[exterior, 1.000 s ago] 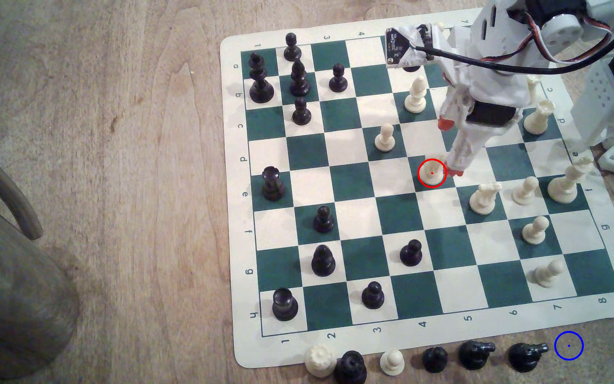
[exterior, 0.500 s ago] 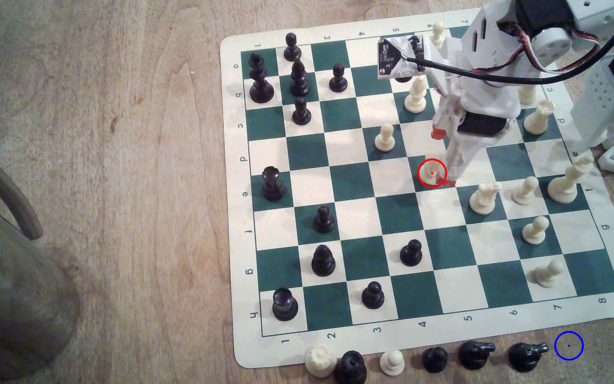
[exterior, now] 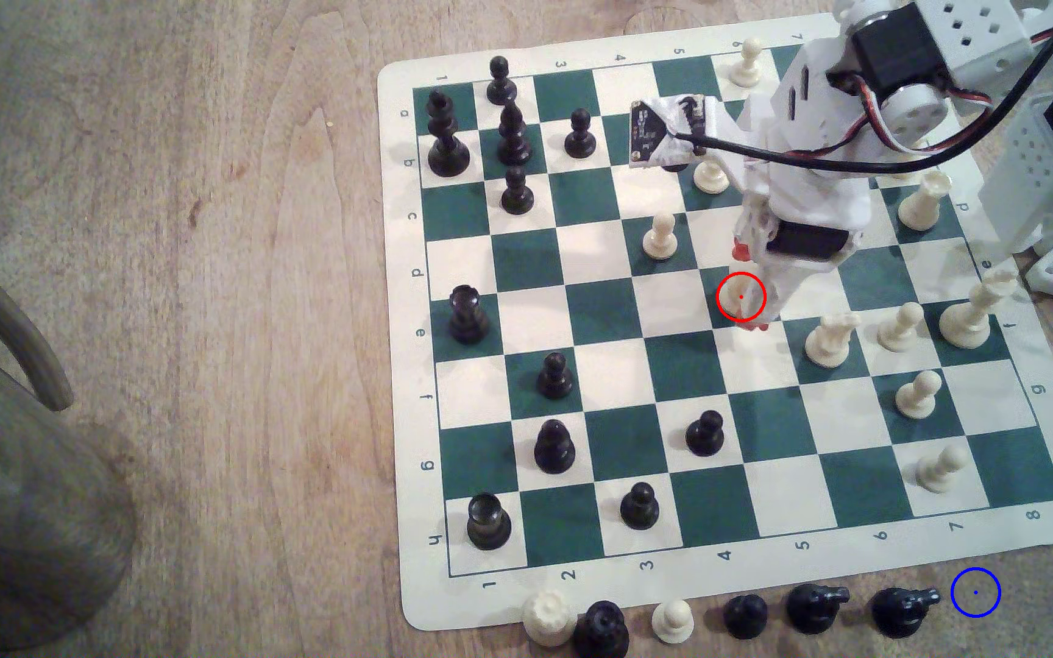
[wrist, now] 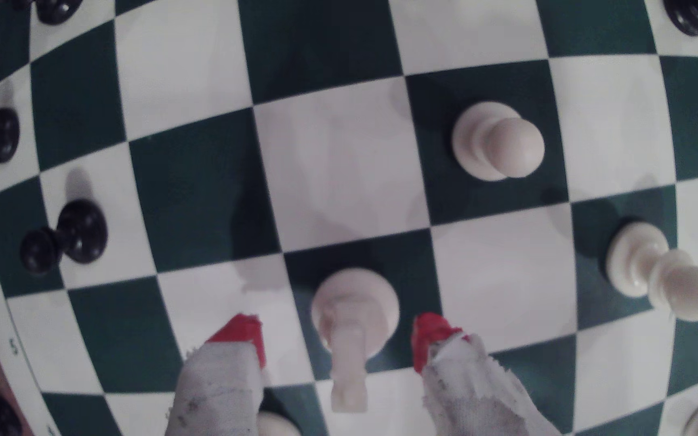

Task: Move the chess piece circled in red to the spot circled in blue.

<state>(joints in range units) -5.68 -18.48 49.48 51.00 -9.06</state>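
The jaws stand wide with 1 red tip on each side of the chess piece (wrist: 353, 312), which sits upright between them, not yet touched.

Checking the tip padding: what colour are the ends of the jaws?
Red, above grubby white wrapping. Clearest in the wrist view, where the gripper straddles the cream knight.
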